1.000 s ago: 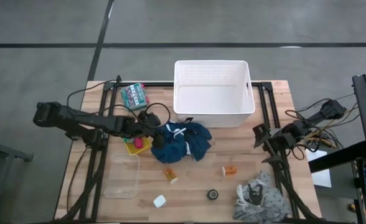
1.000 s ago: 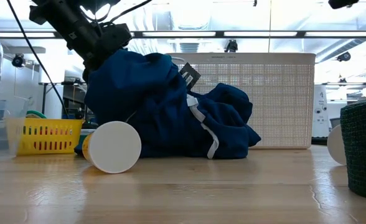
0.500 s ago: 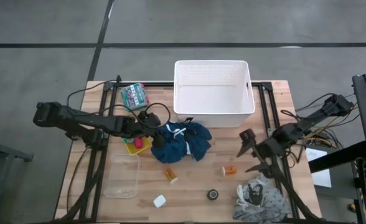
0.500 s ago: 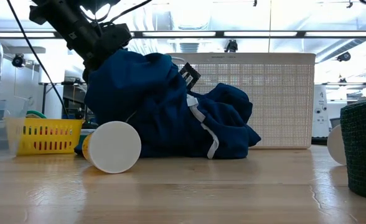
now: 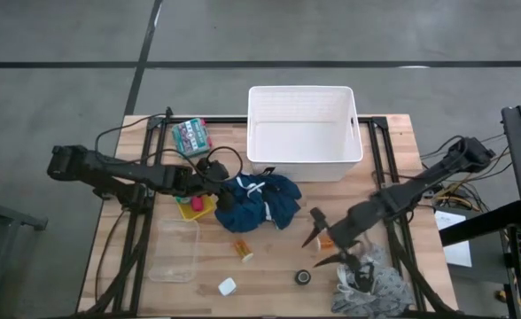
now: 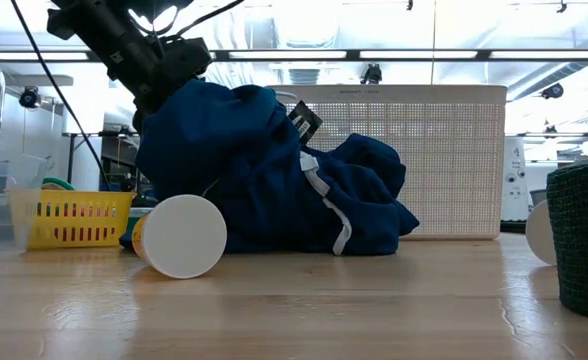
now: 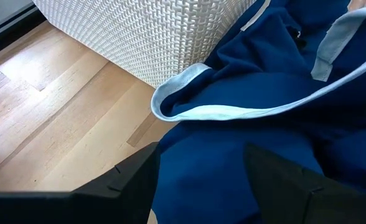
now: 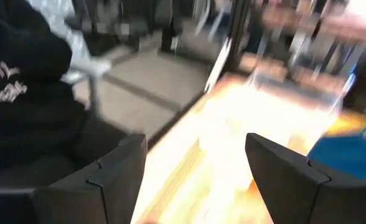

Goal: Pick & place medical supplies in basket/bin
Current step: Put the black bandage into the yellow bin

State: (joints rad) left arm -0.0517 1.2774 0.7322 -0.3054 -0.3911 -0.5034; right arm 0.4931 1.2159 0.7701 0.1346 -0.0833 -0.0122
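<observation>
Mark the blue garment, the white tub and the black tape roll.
blue garment [image 5: 259, 202], high view, middle of the bunched cloth
white tub [image 5: 303, 165], high view, near wall
black tape roll [image 5: 303, 277], high view, ring's top face

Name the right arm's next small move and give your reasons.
Probably lower the right gripper over the orange pill bottle and close on it. In the high view its fingers are spread apart with nothing between them, reaching right at the bottle, which lies on the table outside the white tub. The left gripper stays at the dark blue garment.
</observation>
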